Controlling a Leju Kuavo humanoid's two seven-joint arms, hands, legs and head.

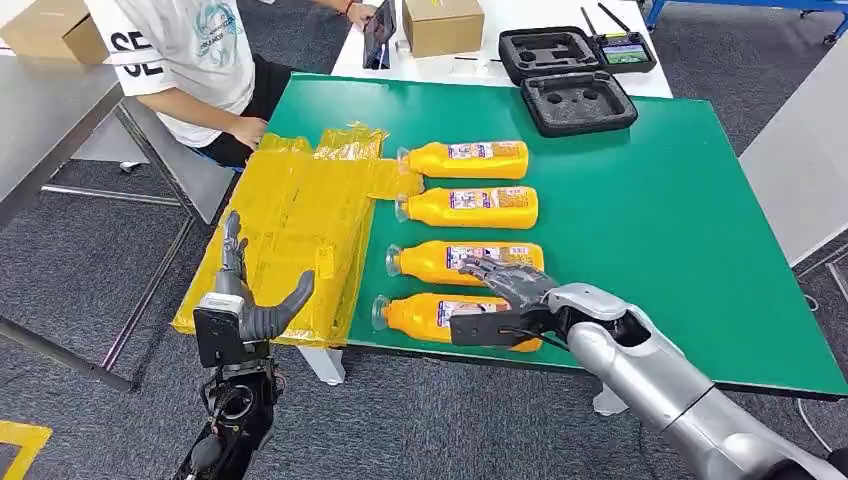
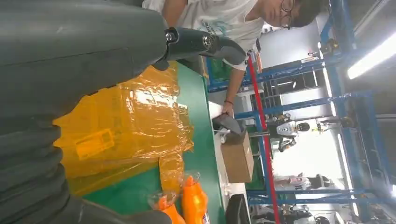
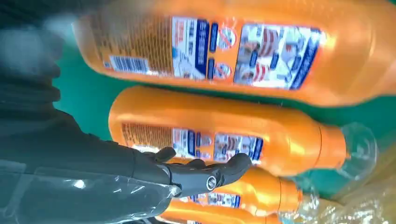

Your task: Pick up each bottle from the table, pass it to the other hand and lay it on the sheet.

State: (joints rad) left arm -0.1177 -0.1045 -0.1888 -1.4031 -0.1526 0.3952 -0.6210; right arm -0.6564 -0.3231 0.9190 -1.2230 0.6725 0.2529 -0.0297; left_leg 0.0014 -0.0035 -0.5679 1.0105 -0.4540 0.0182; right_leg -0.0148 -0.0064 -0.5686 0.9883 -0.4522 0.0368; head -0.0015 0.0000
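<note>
counter (image 1: 680,220): green, four orange bottles (image 1: 470,160) lying in a row
sheet (image 1: 290,230): yellow, left edge
right hand (image 1: 505,290): fingers apart over nearest bottles
left hand (image 1: 245,300): fingers spread, holding nothing

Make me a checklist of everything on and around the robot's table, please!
Surface: green table, with a yellow plastic sheet draped over its left edge.
Job's things: four orange bottles lying in a row, clear caps toward the sheet; none on the sheet yet.
Clutter: open black foam case at the far edge.
Hands: right hand reaches over the nearest bottles, hold unclear; left hand is raised beside the sheet, fingers apart, holding nothing.
Cables: a black one along the right hand, a thin one on the floor at the far right.
Surroundings: a seated person at the far left, cardboard box on a white table, grey carpet.
</note>
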